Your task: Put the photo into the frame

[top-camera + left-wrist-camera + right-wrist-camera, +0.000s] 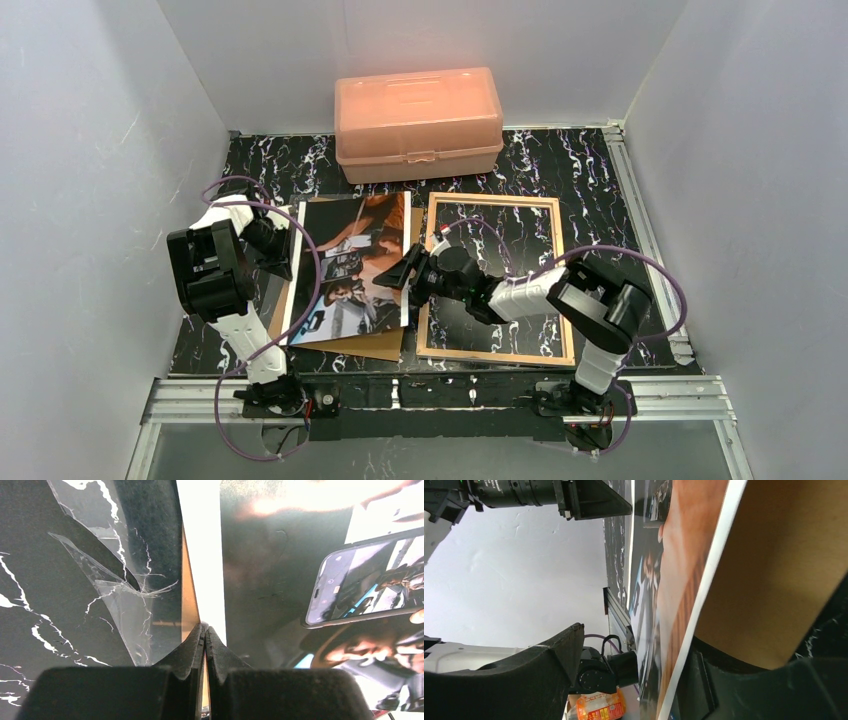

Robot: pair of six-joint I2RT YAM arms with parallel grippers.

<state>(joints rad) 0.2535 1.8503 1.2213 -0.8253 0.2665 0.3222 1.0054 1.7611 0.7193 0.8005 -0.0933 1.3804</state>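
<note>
The photo [350, 262] lies picture side up on a brown backing board [382, 346], left of the frame [494, 199], which lies flat with its tan wood rails up. My left gripper [283, 250] is shut, its tips [205, 628] over the photo's white left border [210, 555]. My right gripper [408, 272] is open at the photo's right edge. In the right wrist view the photo [674, 580] passes between the jaws [636, 645], with one finger [549, 665] well clear and the other [734, 690] behind the edge.
An orange plastic box [418, 122] stands at the back, behind the photo and the frame. A crumpled clear film [120, 600] lies on the black marbled table [570, 160] left of the photo. White walls close in both sides.
</note>
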